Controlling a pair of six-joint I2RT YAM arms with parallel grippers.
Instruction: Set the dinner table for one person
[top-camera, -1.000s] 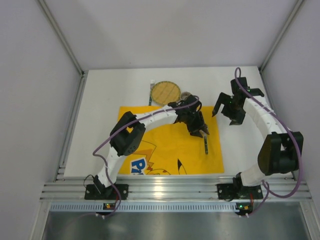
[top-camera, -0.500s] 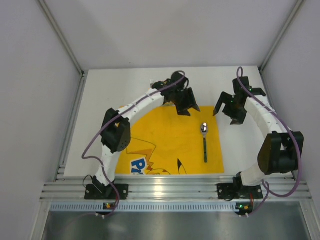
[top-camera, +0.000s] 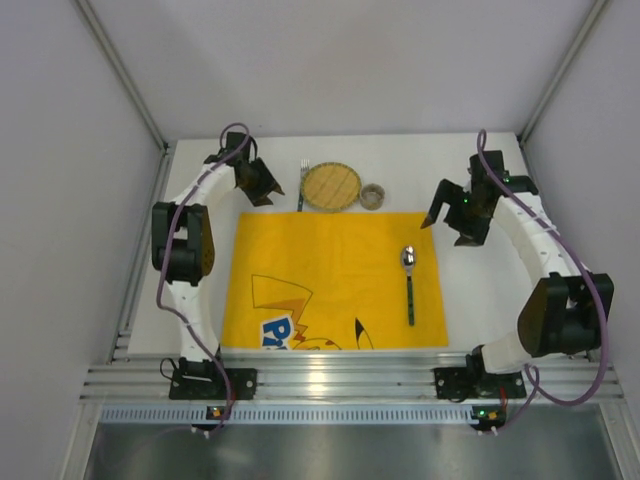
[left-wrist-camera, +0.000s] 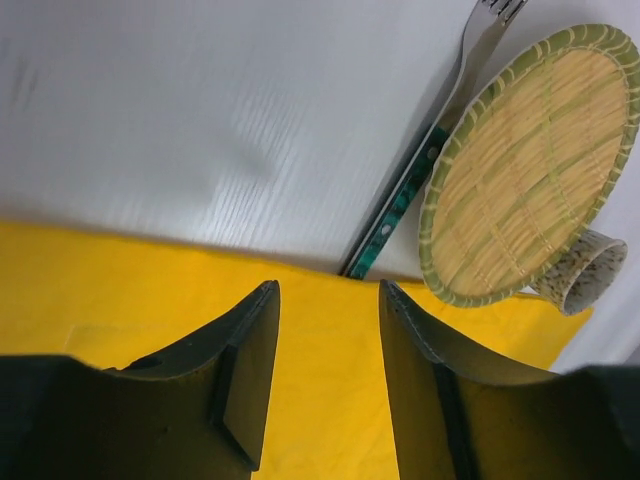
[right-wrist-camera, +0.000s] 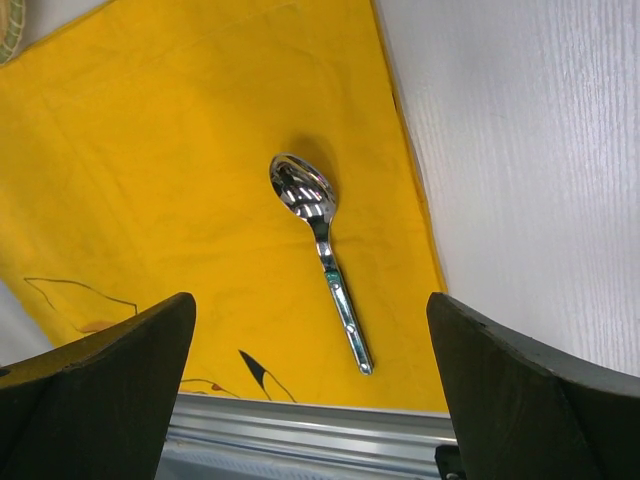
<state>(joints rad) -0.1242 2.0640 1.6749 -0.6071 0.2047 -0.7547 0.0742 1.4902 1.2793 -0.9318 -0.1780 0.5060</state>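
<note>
The white dinner table (top-camera: 420, 160) carries a yellow cartoon mat (top-camera: 330, 270). A spoon (top-camera: 409, 280) with a green handle lies on the mat's right side, bowl pointing away. A round woven plate (top-camera: 332, 186), a fork (top-camera: 302, 185) to its left and a small speckled cup (top-camera: 372, 196) sit just beyond the mat's far edge. My left gripper (top-camera: 268, 195) is open and empty over the mat's far left corner; its wrist view shows the fork (left-wrist-camera: 430, 160) and plate (left-wrist-camera: 530, 165) ahead. My right gripper (top-camera: 445, 230) is open and empty, right of the mat, above the spoon (right-wrist-camera: 305, 195).
Grey panels wall the table on three sides. A ribbed aluminium rail (top-camera: 330, 380) runs along the near edge and shows in the right wrist view (right-wrist-camera: 300, 425). Bare white tabletop (right-wrist-camera: 520, 150) lies right of the mat.
My left gripper has left the spoon lying on the mat and swung far left to the mat's far left corner. The right gripper has barely moved.
</note>
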